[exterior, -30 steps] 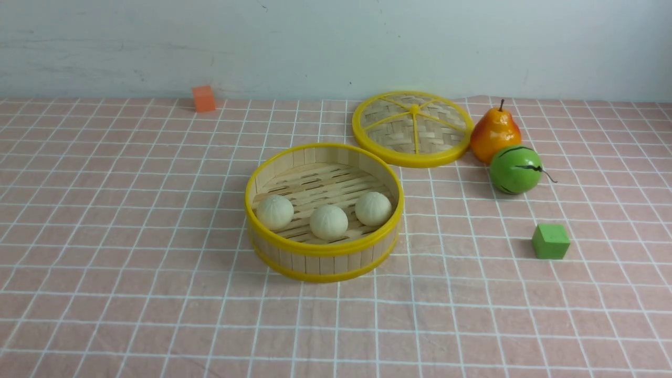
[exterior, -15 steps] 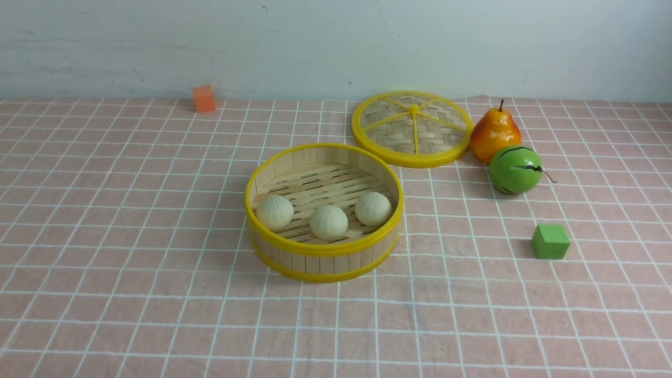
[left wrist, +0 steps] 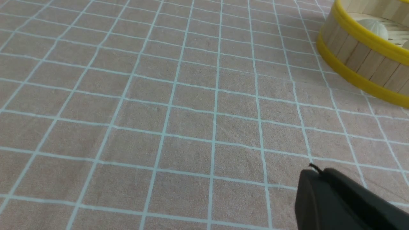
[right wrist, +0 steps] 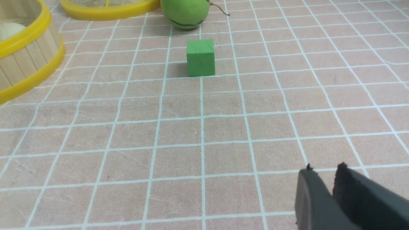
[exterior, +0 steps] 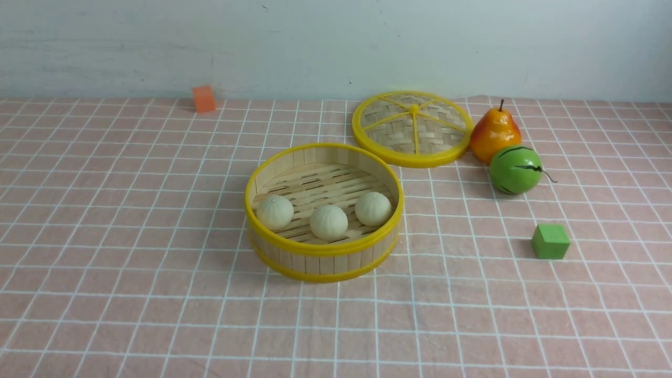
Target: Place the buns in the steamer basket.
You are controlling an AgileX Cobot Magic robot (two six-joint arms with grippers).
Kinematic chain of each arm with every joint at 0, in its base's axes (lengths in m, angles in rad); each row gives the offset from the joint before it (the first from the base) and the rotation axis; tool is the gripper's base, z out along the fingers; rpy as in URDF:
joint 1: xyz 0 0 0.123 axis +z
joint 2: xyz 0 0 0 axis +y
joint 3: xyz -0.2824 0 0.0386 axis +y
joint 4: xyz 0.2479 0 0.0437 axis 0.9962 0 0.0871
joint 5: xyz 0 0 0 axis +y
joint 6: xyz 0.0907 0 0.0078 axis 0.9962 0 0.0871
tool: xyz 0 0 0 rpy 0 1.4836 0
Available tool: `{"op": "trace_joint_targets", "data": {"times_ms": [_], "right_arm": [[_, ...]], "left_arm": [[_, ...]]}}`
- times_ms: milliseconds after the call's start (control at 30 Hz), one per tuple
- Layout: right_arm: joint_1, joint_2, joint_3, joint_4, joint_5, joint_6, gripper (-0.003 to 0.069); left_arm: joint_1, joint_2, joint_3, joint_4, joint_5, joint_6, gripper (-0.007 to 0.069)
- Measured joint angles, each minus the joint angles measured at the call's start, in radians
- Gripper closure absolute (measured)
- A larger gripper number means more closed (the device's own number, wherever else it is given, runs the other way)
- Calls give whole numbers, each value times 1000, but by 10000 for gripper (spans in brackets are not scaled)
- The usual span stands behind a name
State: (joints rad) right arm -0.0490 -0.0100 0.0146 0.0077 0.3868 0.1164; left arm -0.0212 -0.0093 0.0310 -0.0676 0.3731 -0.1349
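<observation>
Three buns (exterior: 328,222) sit inside the steamer basket (exterior: 325,249), along its near side; the task appears complete. The left gripper (left wrist: 316,169) is pressed together and carries nothing. The right gripper (right wrist: 324,167) shows a narrow gap between its tips and nothing pinched; the view is poor there, as the fingers are blurred and cut by the frame.

Risk: an arm swung low over the table could knock the basket wall and set the round buns rolling; a needless re-grasp could dent or lift one out.

The front view shows all three buns, the lid (exterior: 415,128) and the pear (exterior: 495,134), but neither gripper. The wrist views show the fingertips, yet only part of the basket. The green block (right wrist: 200,58) appears in the right wrist view, not the left.
</observation>
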Motion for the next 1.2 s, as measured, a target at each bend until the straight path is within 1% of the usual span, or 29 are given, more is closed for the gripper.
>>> {"op": "trace_joint_targets", "data": {"times_ms": [1200], "right_arm": [[0, 0, 0, 0, 0, 0, 503]], "left_arm": [[0, 0, 0, -1, -7, 2, 629]]}}
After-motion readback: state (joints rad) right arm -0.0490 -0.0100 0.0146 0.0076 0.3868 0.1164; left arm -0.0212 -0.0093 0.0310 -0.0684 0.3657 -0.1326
